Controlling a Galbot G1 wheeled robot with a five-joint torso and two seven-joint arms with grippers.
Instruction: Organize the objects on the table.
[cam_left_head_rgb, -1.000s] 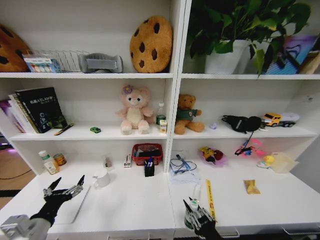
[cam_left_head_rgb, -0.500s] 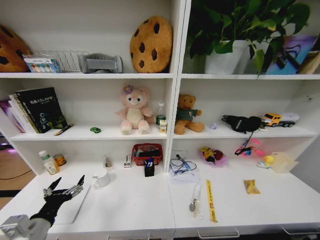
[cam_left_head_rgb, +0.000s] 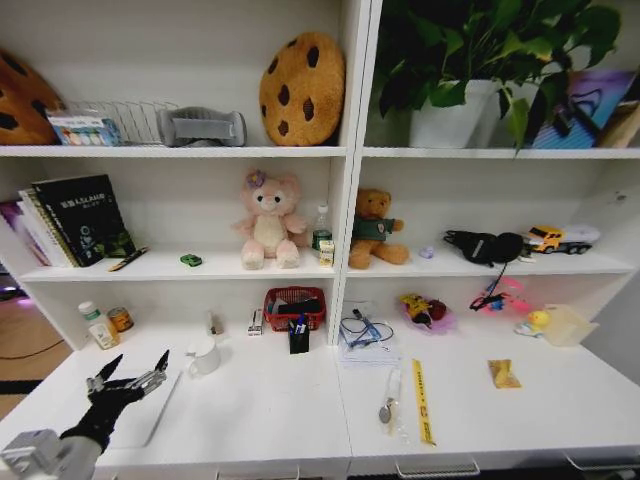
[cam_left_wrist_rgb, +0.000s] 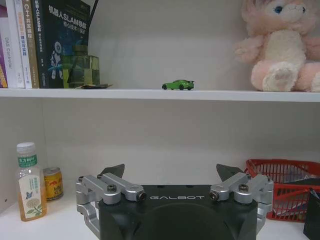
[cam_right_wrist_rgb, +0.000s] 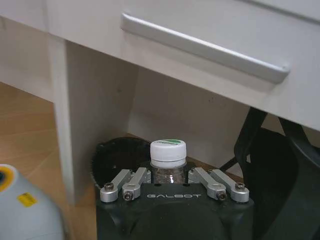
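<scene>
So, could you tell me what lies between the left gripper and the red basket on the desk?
In the head view, a white mug stands between the left gripper and the red basket.

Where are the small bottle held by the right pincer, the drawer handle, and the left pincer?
small bottle (cam_right_wrist_rgb: 168, 150): right wrist view, white cap.
drawer handle (cam_right_wrist_rgb: 205, 48): right wrist view, middle of bar.
left pincer (cam_left_wrist_rgb: 170, 176): left wrist view, between fingertips.

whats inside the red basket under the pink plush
The red basket holds something dark and flat behind its mesh; what it is and anything beneath it is covered.
</scene>
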